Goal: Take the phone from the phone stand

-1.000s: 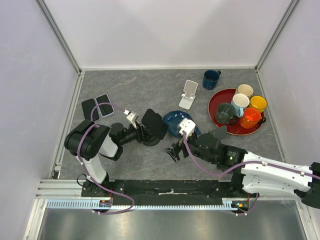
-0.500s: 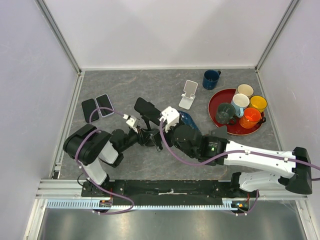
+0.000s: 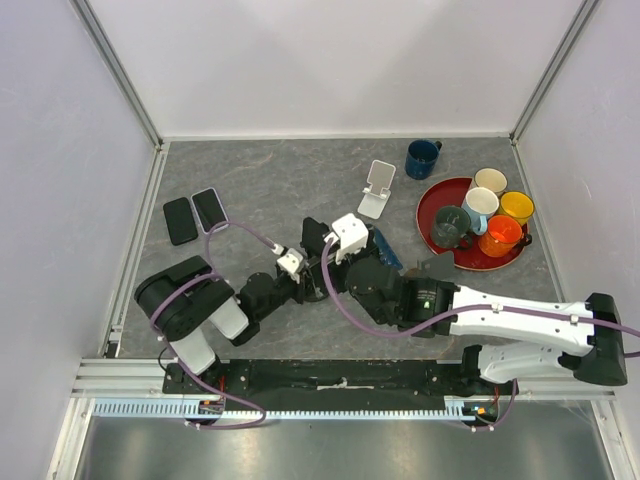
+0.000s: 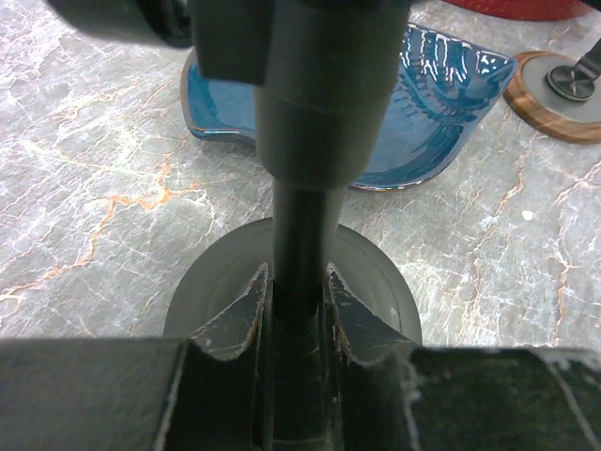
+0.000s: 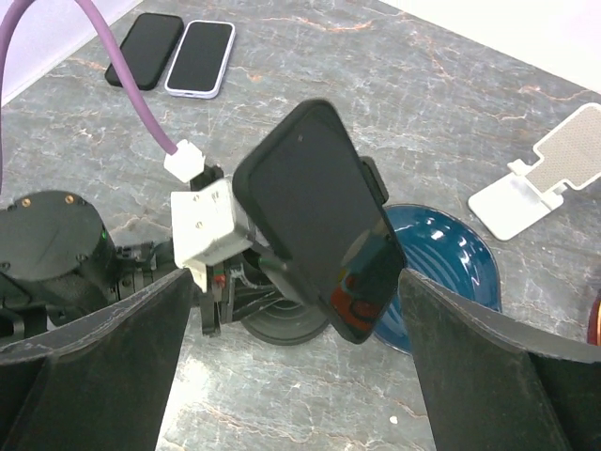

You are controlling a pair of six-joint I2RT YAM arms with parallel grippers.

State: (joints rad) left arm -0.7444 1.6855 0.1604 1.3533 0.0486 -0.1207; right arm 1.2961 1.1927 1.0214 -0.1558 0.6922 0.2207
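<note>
Left wrist view: the left tool (image 4: 299, 303) is clamped on the phone stand (image 4: 305, 188), gripping its post just above the round base. The phone (image 5: 319, 221) sits tilted in the cradle, between the wide-apart fingers of the right tool (image 5: 296, 329). I'd close squarely on its long edges, then lift clear.

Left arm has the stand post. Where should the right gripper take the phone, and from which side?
Take the phone across its two long edges, coming in from the screen side. It sits tilted, screen facing the right gripper, whose open fingers flank it. Avoid the holder tab on one edge. The left gripper clamps the stand post.
</note>
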